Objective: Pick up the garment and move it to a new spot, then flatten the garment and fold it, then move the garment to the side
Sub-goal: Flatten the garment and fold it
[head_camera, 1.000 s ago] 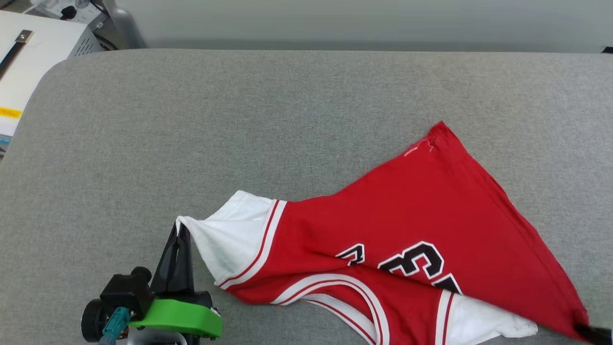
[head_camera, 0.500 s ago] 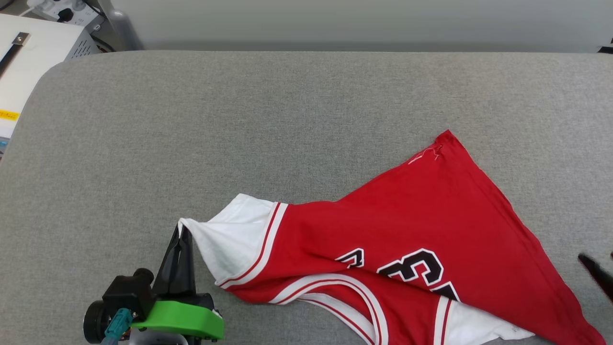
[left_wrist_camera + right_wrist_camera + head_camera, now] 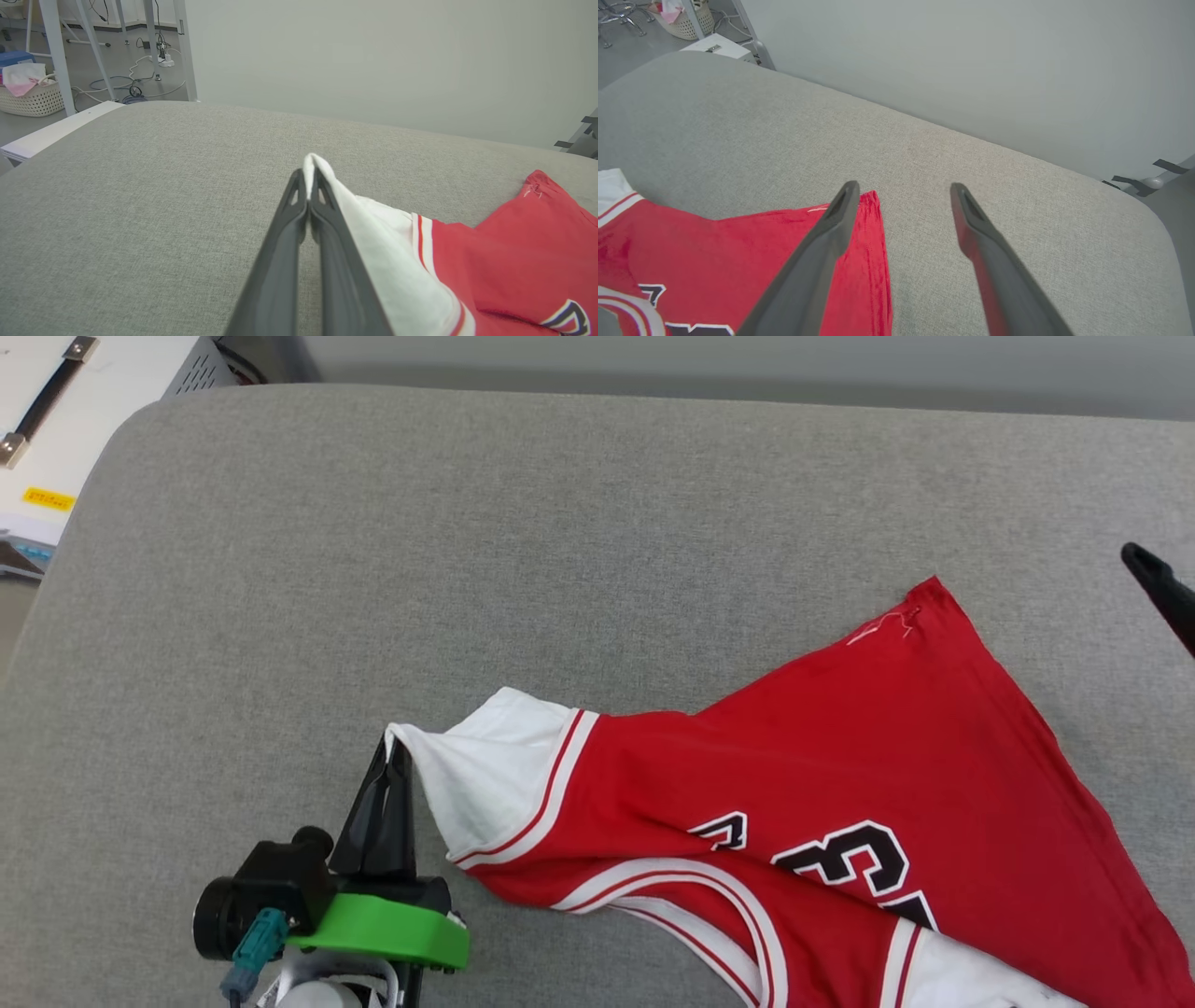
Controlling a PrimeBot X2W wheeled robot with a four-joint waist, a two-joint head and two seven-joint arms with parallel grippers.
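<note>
1 sleeve tip is all the left jaws are gripping, closed on the white cuff (image 3: 314, 163) at the lower left of the head view. The garment (image 3: 840, 775) is lying skewed across the lower right of the bench (image 3: 467, 523). The right jaws are hanging wide open and empty near the red hem corner (image 3: 873, 205). Tugging on so thin a pinch is likely risking a slip; closing beside the corner is risking a miss.
</note>
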